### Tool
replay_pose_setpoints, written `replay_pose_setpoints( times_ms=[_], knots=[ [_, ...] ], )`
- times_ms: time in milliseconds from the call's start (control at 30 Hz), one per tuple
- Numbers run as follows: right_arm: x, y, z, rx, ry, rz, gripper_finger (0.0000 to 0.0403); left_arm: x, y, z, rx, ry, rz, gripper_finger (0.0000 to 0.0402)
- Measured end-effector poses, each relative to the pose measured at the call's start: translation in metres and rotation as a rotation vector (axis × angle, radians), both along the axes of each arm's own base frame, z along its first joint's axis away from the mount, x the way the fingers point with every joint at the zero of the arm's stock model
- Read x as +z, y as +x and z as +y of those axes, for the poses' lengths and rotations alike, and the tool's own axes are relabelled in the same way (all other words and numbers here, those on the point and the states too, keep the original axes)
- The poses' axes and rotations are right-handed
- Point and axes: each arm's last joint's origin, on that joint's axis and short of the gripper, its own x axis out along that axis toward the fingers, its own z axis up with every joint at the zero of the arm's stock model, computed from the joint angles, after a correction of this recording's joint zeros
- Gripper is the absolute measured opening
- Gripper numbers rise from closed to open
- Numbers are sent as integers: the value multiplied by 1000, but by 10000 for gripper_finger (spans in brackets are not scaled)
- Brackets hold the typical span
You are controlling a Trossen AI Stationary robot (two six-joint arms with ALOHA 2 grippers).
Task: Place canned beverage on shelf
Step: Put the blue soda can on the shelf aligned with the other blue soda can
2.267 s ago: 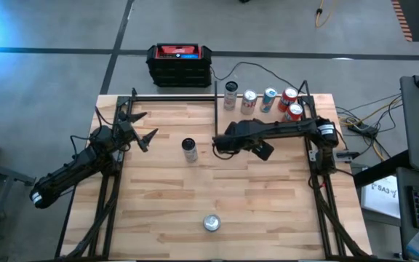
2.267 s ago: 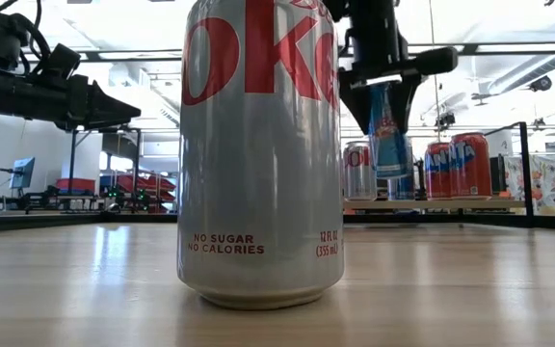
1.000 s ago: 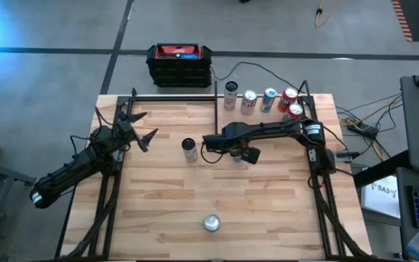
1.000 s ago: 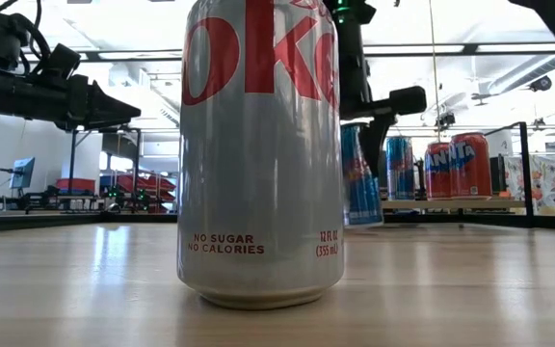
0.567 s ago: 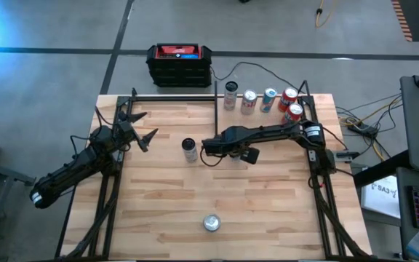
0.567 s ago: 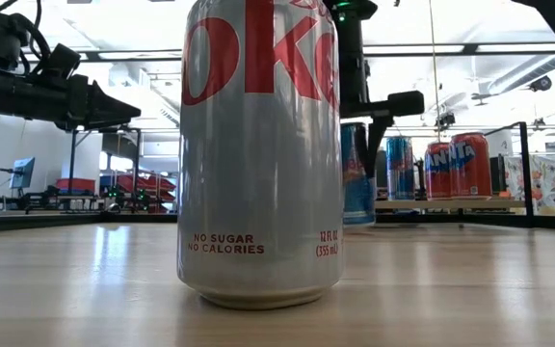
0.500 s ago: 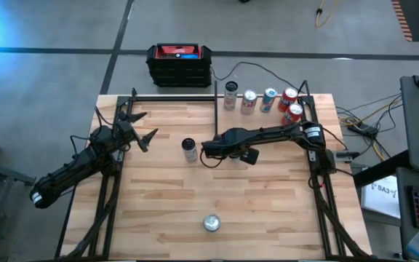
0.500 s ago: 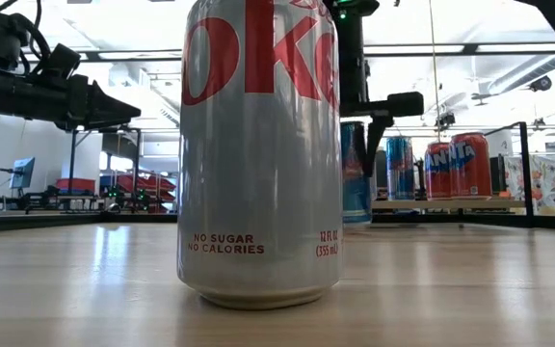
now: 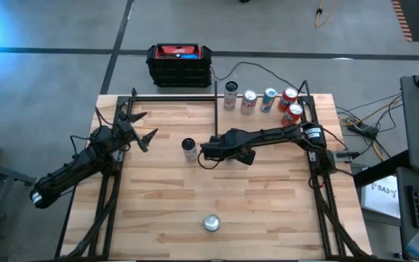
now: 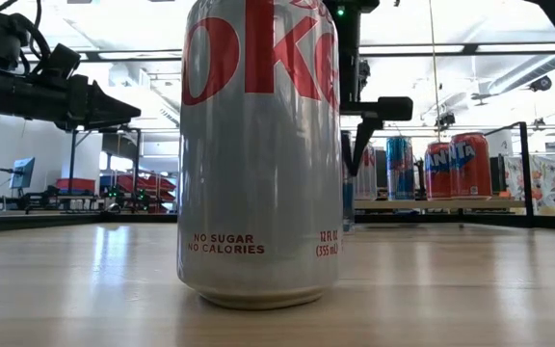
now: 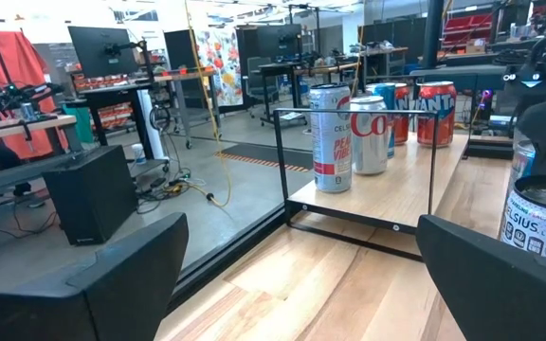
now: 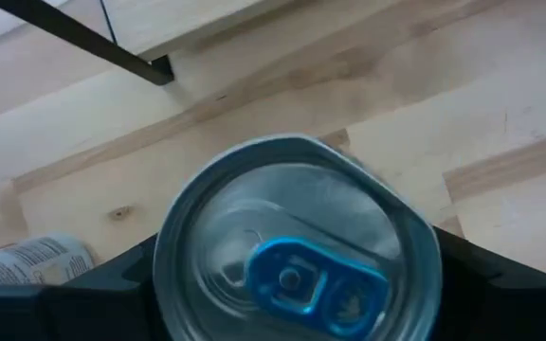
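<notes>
The shelf (image 9: 268,109) holds five cans (image 9: 270,100); right gripper (image 9: 208,151) jaws straddle a blue-tabbed can (image 12: 297,260), grip unclear.

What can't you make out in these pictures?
The blue-tab can: high view, hidden under the right arm; low view, mostly behind the Coke can.
The Coke can's top: low view, cut off by the edge.
Celsius can: left wrist view, cut off at the edge.
</notes>
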Motion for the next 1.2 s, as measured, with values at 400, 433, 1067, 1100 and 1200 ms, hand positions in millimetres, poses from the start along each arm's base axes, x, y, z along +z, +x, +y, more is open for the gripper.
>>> replay_pose_setpoints(
  times_ms=[400, 433, 1067, 1100, 1200],
  knots=[
    [0, 0, 13, 123, -19, 34, 274, 0, 0, 0, 0, 0, 0, 398],
    [0, -1, 17, 132, -42, 38, 274, 0, 0, 0, 0, 0, 0, 398],
    [-7, -19, 76, 247, -470, 79, 274, 0, 0, 0, 0, 0, 0, 398],
    [-9, -20, 77, 249, -481, 83, 274, 0, 0, 0, 0, 0, 0, 398],
    [-16, -21, 79, 235, -515, 85, 274, 0, 0, 0, 0, 0, 0, 398]
  ],
)
